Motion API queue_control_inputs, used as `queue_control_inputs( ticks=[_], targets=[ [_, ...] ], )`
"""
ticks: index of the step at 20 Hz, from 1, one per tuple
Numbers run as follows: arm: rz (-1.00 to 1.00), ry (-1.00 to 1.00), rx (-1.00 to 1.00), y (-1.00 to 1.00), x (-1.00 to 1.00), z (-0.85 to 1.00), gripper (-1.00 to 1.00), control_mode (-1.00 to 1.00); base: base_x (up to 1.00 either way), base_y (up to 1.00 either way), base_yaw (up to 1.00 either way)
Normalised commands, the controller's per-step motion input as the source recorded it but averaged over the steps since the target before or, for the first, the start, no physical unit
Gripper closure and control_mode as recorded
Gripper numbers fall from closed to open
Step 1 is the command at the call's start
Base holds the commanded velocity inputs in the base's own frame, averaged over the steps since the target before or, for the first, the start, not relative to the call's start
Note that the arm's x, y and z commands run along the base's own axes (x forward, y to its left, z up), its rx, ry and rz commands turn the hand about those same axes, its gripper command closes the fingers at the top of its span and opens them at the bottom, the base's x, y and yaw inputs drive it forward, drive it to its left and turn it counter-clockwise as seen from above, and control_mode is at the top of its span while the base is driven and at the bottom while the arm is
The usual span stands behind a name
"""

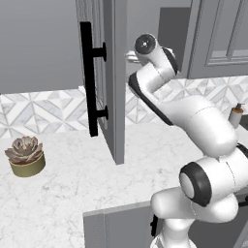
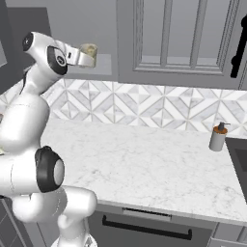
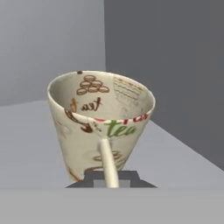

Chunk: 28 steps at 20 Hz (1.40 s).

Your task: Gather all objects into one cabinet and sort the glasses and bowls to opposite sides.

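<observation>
My hand [image 2: 83,57] is clenched on the handle of the beige mug [image 3: 101,124], up inside the open grey cabinet [image 3: 166,65]. In the hand view the mug is a flared cup, wider at the rim than at the foot, cream-coloured and printed with brown doodles and lettering; the word "tea" shows in green on the outside and in brown on the inner wall, beside a little stack of brown ovals. Some cut-off red lettering runs under the rim. Its pale handle comes straight down toward me and ends between my dark finger tips. The mug leans to one side in that view, just above or on the grey shelf [image 3: 30,144]; I cannot tell whether its foot touches, because my own fingers cover it.

From the right base view the mug [image 2: 89,54] is a small pale shape at the end of my wrist, its print too small to read. In the left base view the open cabinet door [image 1: 107,77] with its long black bar handle [image 1: 88,80] hides the mug and part of the shelf. A potted succulent [image 1: 25,156] sits on the bench [image 1: 68,184], well to the left.
</observation>
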Motion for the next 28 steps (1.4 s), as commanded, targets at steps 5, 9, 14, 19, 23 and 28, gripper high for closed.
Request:
queue_control_inputs(
  ticks=[5,9,14,19,23,28],
  targets=[
    [0.42,-0.09,0.05,-0.22,-1.0,0.34,1.0,-1.0,0.0,0.0,0.0],
    [0.37,0.0,-0.01,-0.23,-1.0,0.54,1.0,-1.0,0.0,0.0,0.0],
    [0.27,-0.02,-0.07,-0.18,-1.0,0.61,1.0,-1.0,0.0,0.0,0.0],
    [0.18,0.1,-0.21,-0.01,-1.0,0.44,1.0,-1.0,0.0,0.0,0.0],
    [0.1,0.23,-0.21,0.0,-1.0,0.0,1.0,-1.0,0.0,0.0,0.0],
    [0.02,0.29,-0.26,0.0,-1.0,-0.07,1.0,-1.0,0.0,0.0,0.0]
  ],
)
